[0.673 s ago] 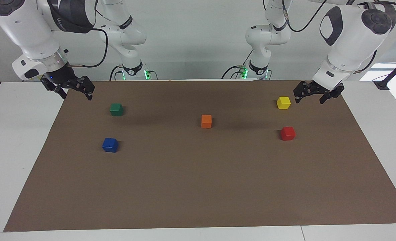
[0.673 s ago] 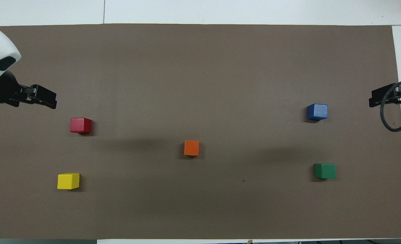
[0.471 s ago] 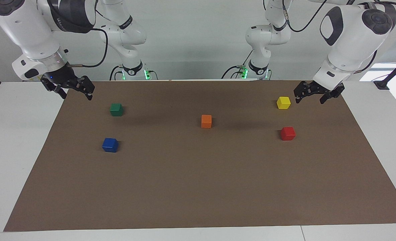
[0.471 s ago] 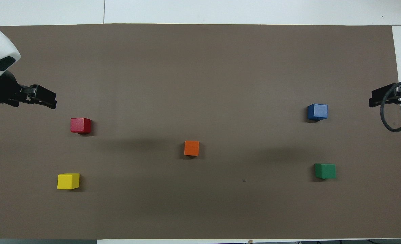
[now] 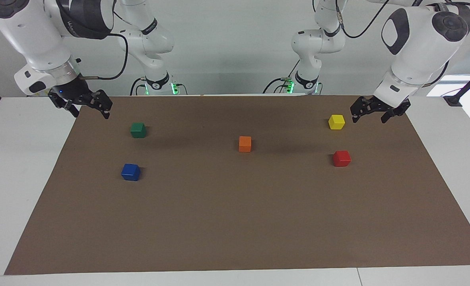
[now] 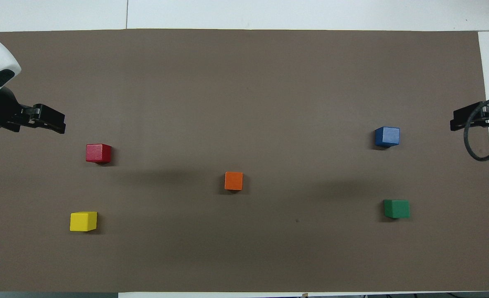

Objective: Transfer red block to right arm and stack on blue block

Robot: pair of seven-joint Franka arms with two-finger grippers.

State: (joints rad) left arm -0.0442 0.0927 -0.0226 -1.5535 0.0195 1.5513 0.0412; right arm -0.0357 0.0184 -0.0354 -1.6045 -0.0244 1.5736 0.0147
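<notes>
The red block (image 5: 341, 158) (image 6: 98, 153) rests on the brown mat (image 5: 235, 222) toward the left arm's end of the table. The blue block (image 5: 131, 172) (image 6: 387, 136) rests on the mat toward the right arm's end. My left gripper (image 5: 368, 118) (image 6: 60, 126) hangs open and empty over the mat's edge at its own end, apart from the red block. My right gripper (image 5: 92, 113) (image 6: 453, 123), showing a small blue light, hangs open and empty over the mat's edge at its end, apart from the blue block.
A yellow block (image 5: 336, 122) (image 6: 83, 221) lies nearer to the robots than the red one. A green block (image 5: 138, 130) (image 6: 396, 208) lies nearer to the robots than the blue one. An orange block (image 5: 245, 143) (image 6: 233, 181) sits mid-mat.
My left gripper has shifted slightly outward toward its own end of the table. The right arm and all the blocks have stayed in place.
</notes>
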